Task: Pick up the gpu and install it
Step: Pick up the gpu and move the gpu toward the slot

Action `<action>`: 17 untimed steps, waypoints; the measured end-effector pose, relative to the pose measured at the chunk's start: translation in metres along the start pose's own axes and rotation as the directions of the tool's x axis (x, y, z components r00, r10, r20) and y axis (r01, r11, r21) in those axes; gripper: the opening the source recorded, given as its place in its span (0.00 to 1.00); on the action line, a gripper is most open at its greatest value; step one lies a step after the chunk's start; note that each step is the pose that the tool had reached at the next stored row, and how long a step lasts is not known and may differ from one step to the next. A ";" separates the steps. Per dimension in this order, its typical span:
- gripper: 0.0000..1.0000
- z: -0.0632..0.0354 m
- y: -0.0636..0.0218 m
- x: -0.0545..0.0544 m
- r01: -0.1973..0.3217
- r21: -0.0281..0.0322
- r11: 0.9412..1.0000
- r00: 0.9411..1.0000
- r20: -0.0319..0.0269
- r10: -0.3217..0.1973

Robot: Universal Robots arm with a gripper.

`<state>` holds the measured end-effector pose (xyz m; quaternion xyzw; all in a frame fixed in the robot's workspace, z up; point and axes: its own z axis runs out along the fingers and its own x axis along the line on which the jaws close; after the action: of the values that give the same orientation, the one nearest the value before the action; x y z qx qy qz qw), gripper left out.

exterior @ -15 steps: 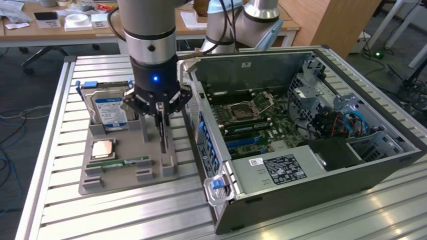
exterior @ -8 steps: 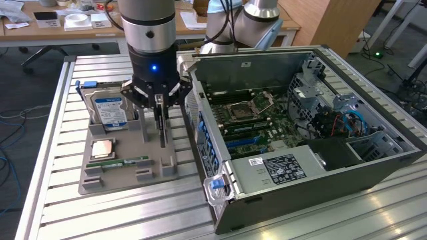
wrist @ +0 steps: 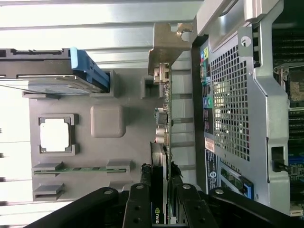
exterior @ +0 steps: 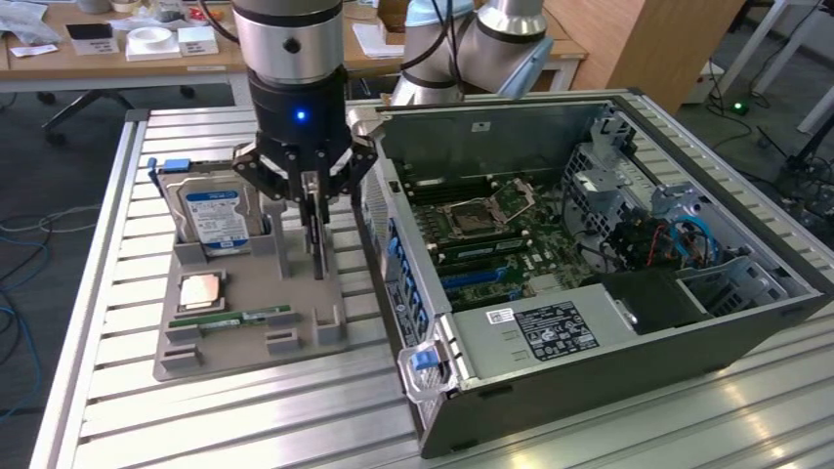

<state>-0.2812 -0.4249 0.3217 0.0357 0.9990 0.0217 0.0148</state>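
So, the gripper (exterior: 312, 200) is down over the grey tray (exterior: 248, 283) that sits on the slatted metal table (exterior: 261, 410), just beside the open computer case (exterior: 587, 342). Its jaws are pinched on the gpu (exterior: 315, 244), one finger on each flat face.

The card stands on its long edge, upright, at the side of the tray nearest the case. In the wrist view you look straight along the gpu (wrist: 163, 135): thin and dark, ports along it, and the silver bracket (wrist: 166, 47) at the end away from the gripper (wrist: 159, 173), right by the corner of the case (wrist: 237, 95). The black fingers (wrist: 137, 204) hug it on both sides with no gap I can make out.

Whether the card's bottom edge is seated in the tray or just off it, I honestly can't tell.

Everything else on the tray (wrist: 95, 147) sits in its own spot. The hard drive (exterior: 215, 215) with the blue label stands upright at the far end, toward the exterior view's left of the card. The square processor chip (exterior: 199, 290) lies flat in its pocket, and the green memory stick (exterior: 232, 318) lies near the front end.

The case is on its side with the panel off, motherboard (exterior: 482, 220) showing.
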 end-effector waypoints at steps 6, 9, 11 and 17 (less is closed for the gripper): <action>0.26 -0.0177 0.0008 -0.001 0.005 0.000 1.000 1.000 0.001 -0.005; 0.26 -0.0276 0.0012 -0.001 0.006 0.000 1.000 1.000 0.002 -0.006; 0.26 -0.0334 0.0015 -0.001 0.007 0.000 1.000 1.000 0.002 -0.007; 0.26 -0.0507 0.0022 -0.001 0.008 -0.001 1.000 1.000 0.003 -0.008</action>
<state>-0.2812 -0.4249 0.3725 0.0318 0.9991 0.0218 0.0164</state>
